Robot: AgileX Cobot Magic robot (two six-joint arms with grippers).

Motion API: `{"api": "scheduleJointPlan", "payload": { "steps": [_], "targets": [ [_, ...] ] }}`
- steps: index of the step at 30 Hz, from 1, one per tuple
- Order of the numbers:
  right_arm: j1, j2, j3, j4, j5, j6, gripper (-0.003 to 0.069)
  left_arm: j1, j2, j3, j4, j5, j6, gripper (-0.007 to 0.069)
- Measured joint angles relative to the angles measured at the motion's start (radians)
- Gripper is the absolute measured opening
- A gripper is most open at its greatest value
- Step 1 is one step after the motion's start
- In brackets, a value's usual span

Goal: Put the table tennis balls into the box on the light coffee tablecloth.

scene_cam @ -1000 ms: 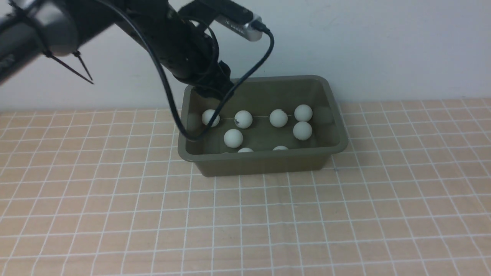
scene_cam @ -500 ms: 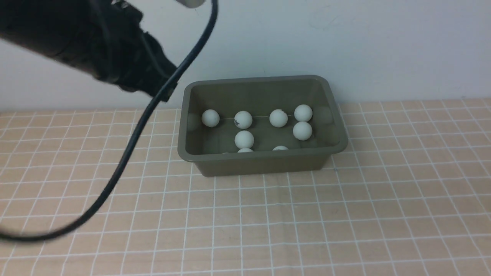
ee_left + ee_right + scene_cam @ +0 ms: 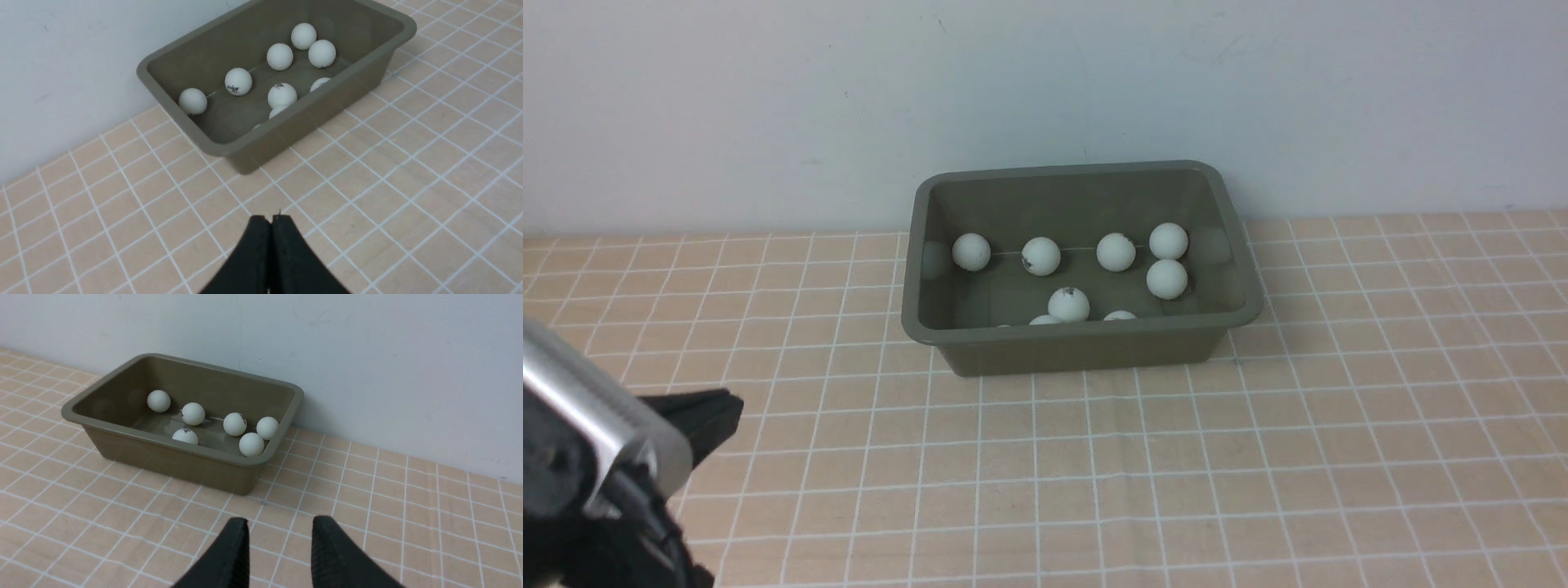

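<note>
The table tennis balls (image 3: pixel 971 251) are seen inside the box (image 3: pixel 1078 349), scattered over its floor. Some lie along the far side, two are close together near the right end, and a few are partly hidden behind the near rim. This loose arrangement is probably explained by round balls being dropped in and left to roll; by the sloping walls they are kept from escaping.

The box is set upright at the far part of the light coffee tablecloth (image 3: pixel 1143 490), close to the wall (image 3: pixel 809 106), perhaps so that wide room is left in front for both arms. Its open top is covered by nothing.

At the near left, part of the left arm (image 3: pixel 613 441) is seen, apart from the box. The jaws of the left gripper (image 3: pixel 273 220) are closed together with nothing between them. The jaws of the right gripper (image 3: pixel 280 522) are held apart, also empty. No ball is seen on the cloth, so the task can be judged as finished.
</note>
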Motion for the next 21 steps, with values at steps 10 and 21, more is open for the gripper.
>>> {"api": "scheduleJointPlan", "payload": {
  "steps": [10, 21],
  "targets": [
    [0.0, -0.065, 0.139, 0.024, -0.113, 0.003, 0.0211, 0.0, -0.095, 0.078, -0.019, 0.0, -0.014, -0.0069],
    [0.0, -0.091, 0.144, 0.024, -0.134, 0.003, 0.0211, 0.0, -0.254, 0.183, -0.099, -0.126, -0.014, -0.0069]
  ]
}}
